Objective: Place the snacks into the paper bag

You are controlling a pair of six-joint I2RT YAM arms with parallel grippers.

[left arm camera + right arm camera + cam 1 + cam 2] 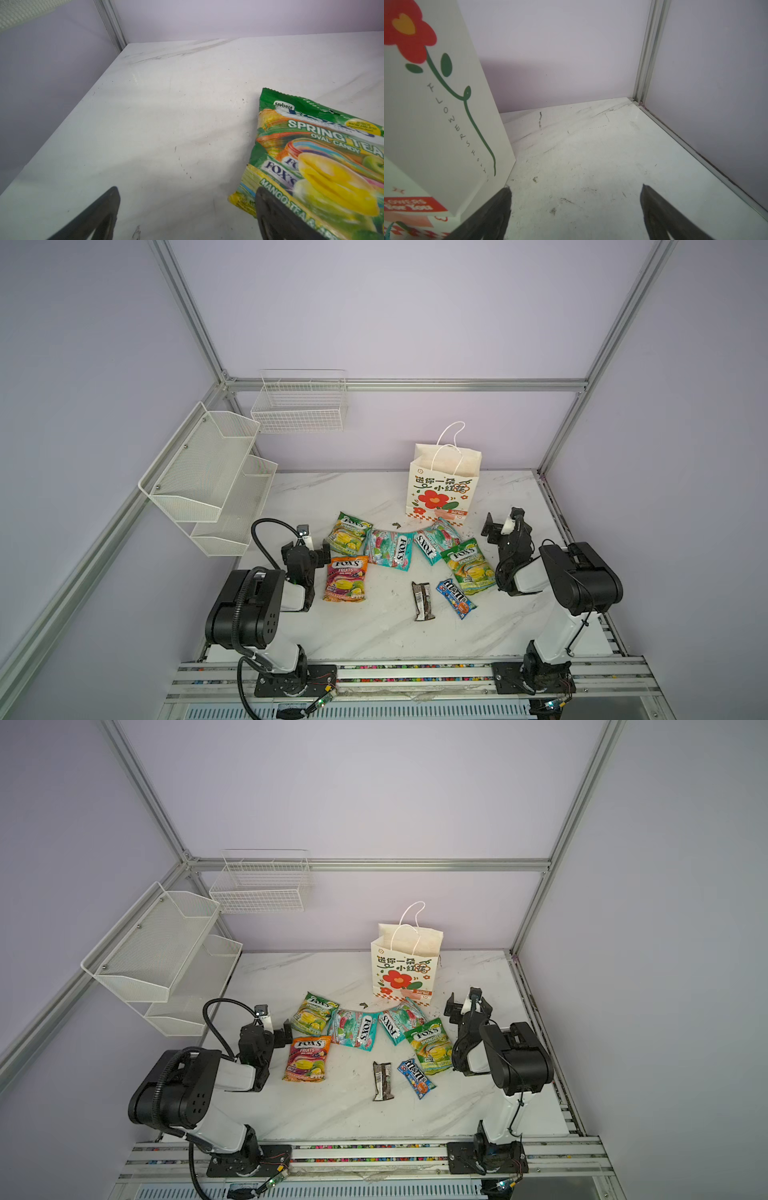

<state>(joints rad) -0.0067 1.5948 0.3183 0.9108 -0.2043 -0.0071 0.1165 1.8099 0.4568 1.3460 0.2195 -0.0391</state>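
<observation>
Both top views are softly, evenly lit. A small glare patch is seen on the tabletop (pixel 135 78), the green FOX'S pouch (pixel 324 187) is blurred nearest the lens, and a soft shadow is thrown behind the paper bag (pixel 436 124).

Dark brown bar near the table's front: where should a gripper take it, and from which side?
Likely at mid-length of the dark brown bar, across its narrow width, coming straight down. It lies flat on the table, long axis roughly front to back, with bare surface along both long edges, even toward the M&M's packet, so open jaws should fit.
</observation>
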